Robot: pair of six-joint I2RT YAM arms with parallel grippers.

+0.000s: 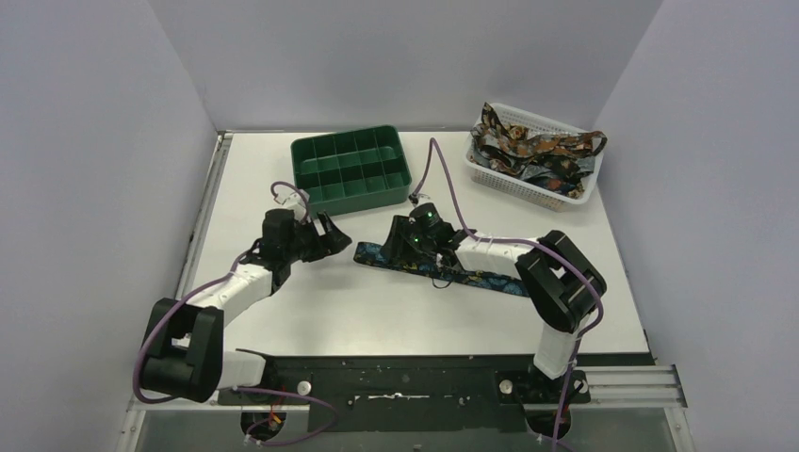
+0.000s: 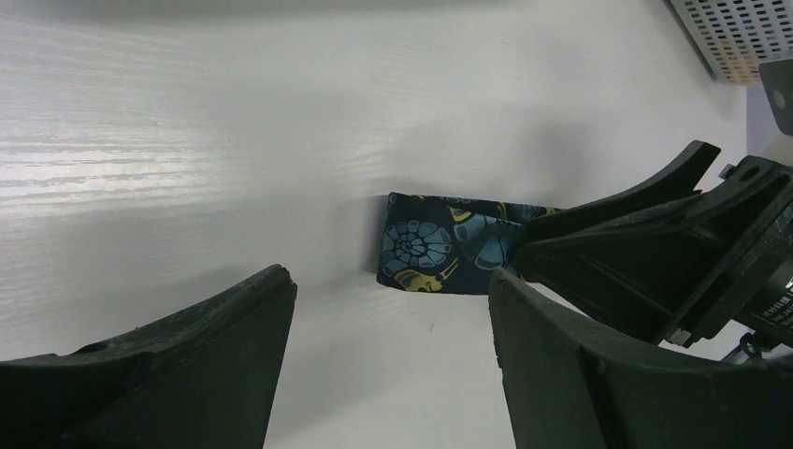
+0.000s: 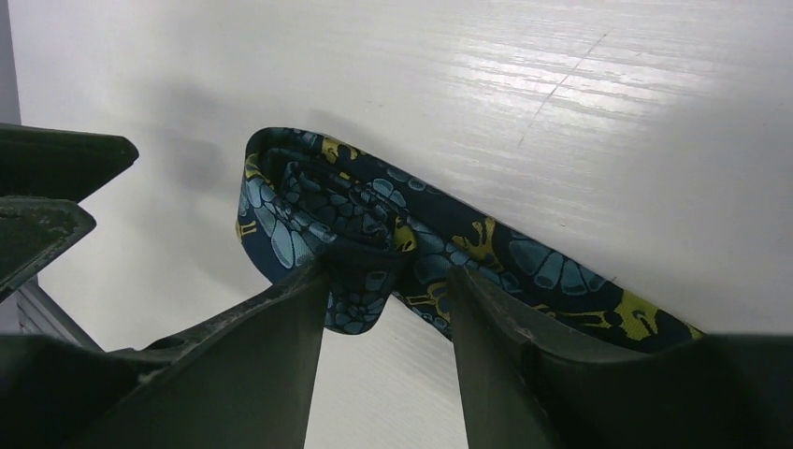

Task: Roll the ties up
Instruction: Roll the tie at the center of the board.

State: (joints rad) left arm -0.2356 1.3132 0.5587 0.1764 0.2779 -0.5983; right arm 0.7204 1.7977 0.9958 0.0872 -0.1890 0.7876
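The right end effector stands partly open astride the folded end of the one tie lying flat on the table, not visibly clamped. If it closes off-centre it may catch only the top layer, so the fold would slip and the roll start skewed. The left end effector hovers wide open and empty just beside that end, so nothing pins the tie against dragging. One green tray; one white basket of tangled ties, too knotted to count

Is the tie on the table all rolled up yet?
Not yet. The tie lies mostly flat on the table; only its end at the right gripper is folded over.
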